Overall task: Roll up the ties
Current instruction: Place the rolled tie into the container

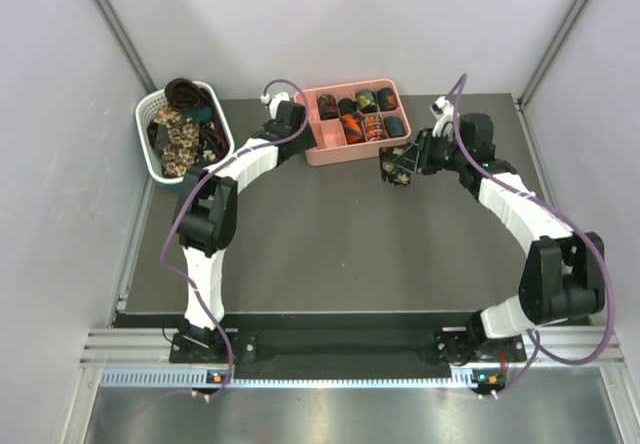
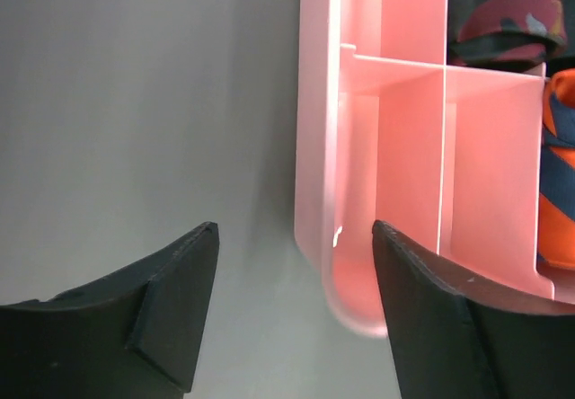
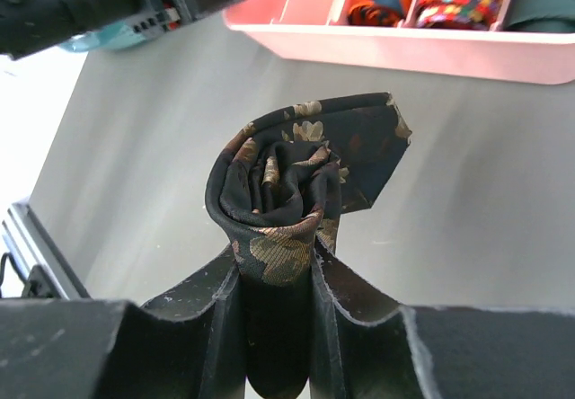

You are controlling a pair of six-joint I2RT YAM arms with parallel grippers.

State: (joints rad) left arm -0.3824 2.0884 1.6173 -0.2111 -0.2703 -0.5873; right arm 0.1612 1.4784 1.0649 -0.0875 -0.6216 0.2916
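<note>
Dark, beige-flowered cloth makes up the rolled tie (image 3: pixel 287 192), a loose coil with its end sticking out to the side. The right gripper (image 3: pixel 277 260) is clamped on the coil's lower part. Seen from above, this coil hangs just beside the near right corner of the pink divided tray (image 1: pixel 330 157), outside its wall. It clears the table (image 1: pixel 350 254).

The left gripper (image 2: pixel 295 237) stands with jaws apart and the tray's left wall between them, at the tray's near left corner, where the compartments look bare. Other coiled ties (image 1: pixel 365 114) fill the tray's far and right cells, and unrolled ties (image 1: pixel 180 134) lie in the basket (image 1: pixel 150 159) well left of the tray.

Rolling of this tie looks finished, so the step in hand seems to be stowing it. Next the right arm would have to carry the coil over a free cell, lower it with the grip kept firm so the roll does not spring loose, and only then let go
</note>
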